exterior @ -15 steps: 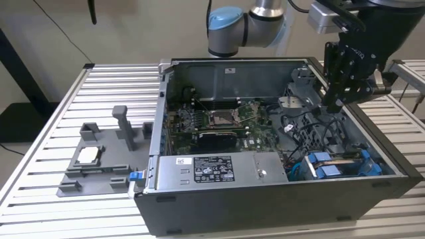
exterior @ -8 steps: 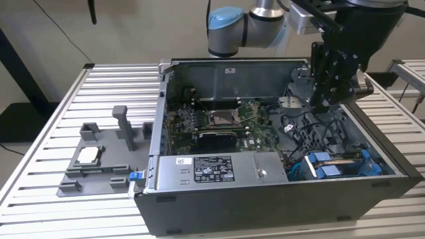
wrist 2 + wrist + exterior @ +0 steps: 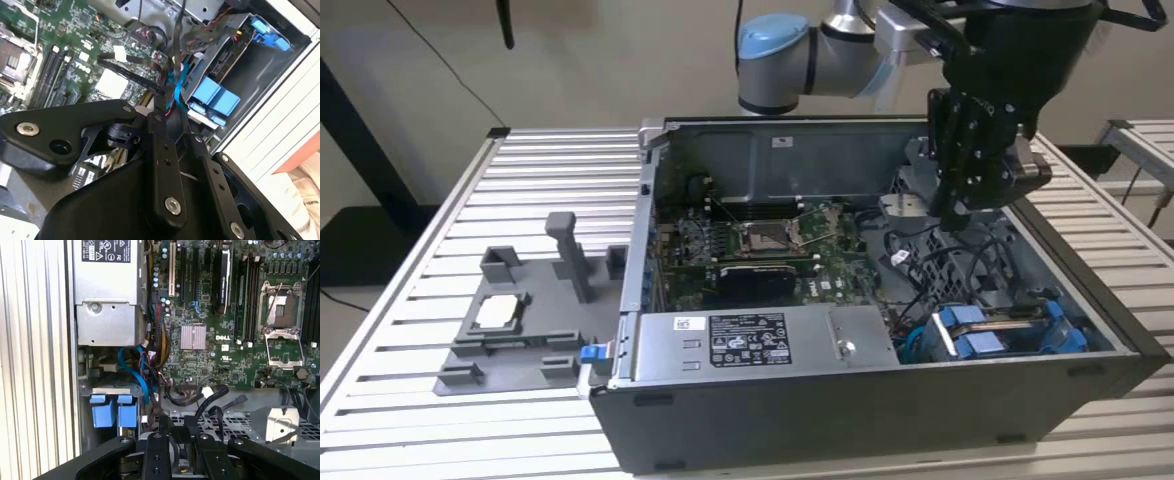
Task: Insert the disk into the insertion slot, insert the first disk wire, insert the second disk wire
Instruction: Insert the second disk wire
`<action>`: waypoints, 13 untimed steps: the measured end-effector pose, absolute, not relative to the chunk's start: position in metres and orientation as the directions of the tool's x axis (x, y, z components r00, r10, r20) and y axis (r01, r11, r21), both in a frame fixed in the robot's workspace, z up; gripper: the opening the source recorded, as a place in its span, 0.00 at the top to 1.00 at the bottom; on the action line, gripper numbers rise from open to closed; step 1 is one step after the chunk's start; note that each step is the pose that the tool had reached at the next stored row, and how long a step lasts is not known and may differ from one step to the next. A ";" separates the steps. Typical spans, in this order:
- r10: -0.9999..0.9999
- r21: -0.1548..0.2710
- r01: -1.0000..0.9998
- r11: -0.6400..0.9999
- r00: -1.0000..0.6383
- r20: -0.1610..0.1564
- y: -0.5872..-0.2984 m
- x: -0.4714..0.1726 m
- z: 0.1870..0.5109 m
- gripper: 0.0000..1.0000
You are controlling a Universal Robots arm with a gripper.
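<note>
Just behind the near wall of the open computer case (image 3: 854, 420) on the tabletop (image 3: 400, 410), the disk (image 3: 1003, 335) in its blue carrier sits in the insertion slot (image 3: 222, 50) at the near right corner, while the gripper (image 3: 958, 208) hangs over cables (image 3: 921, 265) farther back, and it grips nothing.

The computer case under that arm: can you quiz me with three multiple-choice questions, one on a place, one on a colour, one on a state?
1. Where is the claw?
A. Over the grey fixture.
B. At the computer case's open interior.
C. Off the table.
2. The disk carrier is:
A. red.
B. blue.
C. yellow.
3. The computer case's side is:
A. open.
B. panelled shut.
C. taped.
Answers: 1 B, it hangs within the case's walls; 2 B, its tabs are bright blue; 3 A, the motherboard lies bare.
</note>
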State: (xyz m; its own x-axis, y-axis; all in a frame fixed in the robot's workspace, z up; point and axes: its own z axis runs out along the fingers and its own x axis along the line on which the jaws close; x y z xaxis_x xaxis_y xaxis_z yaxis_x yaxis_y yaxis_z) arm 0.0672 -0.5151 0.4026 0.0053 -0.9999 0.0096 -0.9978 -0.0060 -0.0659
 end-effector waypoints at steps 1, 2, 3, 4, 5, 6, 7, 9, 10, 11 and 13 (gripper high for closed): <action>-1.000 -0.069 -0.998 -0.007 0.006 0.020 -0.513 0.066 0.402 0.73; -1.000 -0.074 -0.997 -0.009 0.007 0.026 -0.512 0.065 0.402 0.73; -1.000 -0.079 -0.997 -0.011 0.009 0.030 -0.509 0.065 0.401 0.73; -0.999 -0.084 -0.996 -0.013 0.010 0.032 -0.506 0.064 0.401 0.73; -0.999 -0.089 -0.996 -0.015 0.012 0.035 -0.504 0.064 0.400 0.73; -0.999 -0.094 -0.995 -0.018 0.014 0.039 -0.501 0.063 0.400 0.73; -0.999 -0.095 -0.995 -0.022 0.017 0.051 -0.501 0.063 0.399 0.73; -0.996 -0.094 -0.995 -0.032 0.024 0.080 -0.500 0.061 0.399 0.73; -0.995 -0.095 -0.995 -0.036 0.027 0.091 -0.500 0.061 0.399 0.73; -0.995 -0.099 -0.994 -0.041 0.031 0.099 -0.498 0.061 0.399 0.73; -0.993 -0.110 -0.993 -0.050 0.038 0.108 -0.495 0.060 0.398 0.73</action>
